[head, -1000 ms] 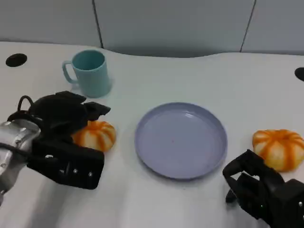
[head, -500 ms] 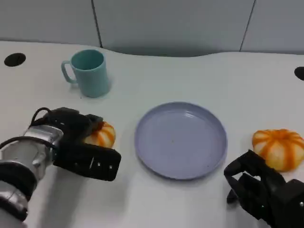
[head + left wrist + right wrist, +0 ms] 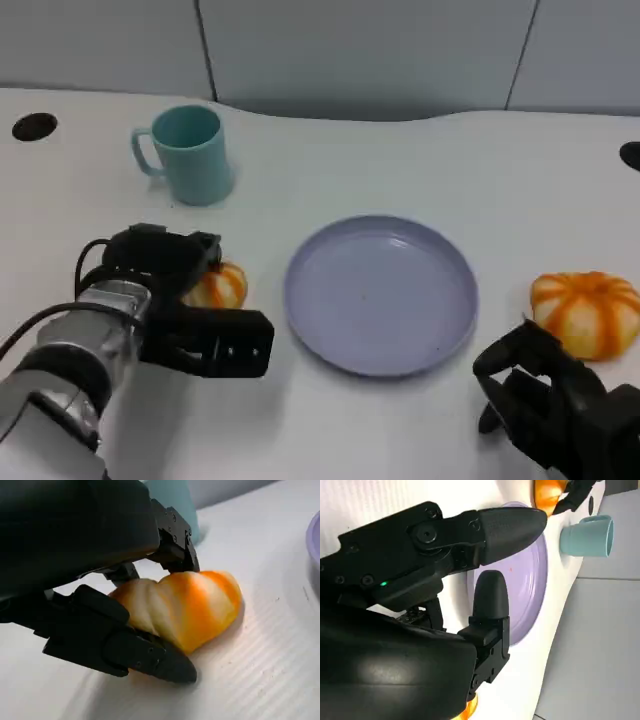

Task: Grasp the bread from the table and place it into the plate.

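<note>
Orange-striped bread sat clamped in the left hand's fingers on the counter, beside the lavender plate. The right hand rested near the front edge, fingers apart, holding nothing.

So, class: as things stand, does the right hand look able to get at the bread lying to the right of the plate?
Probably yes. The right hand sits just in front of that bread with nothing between them; the plate lies off to the side.

White table with dark round holes near its edges, pale grey panelled wall behind
</note>
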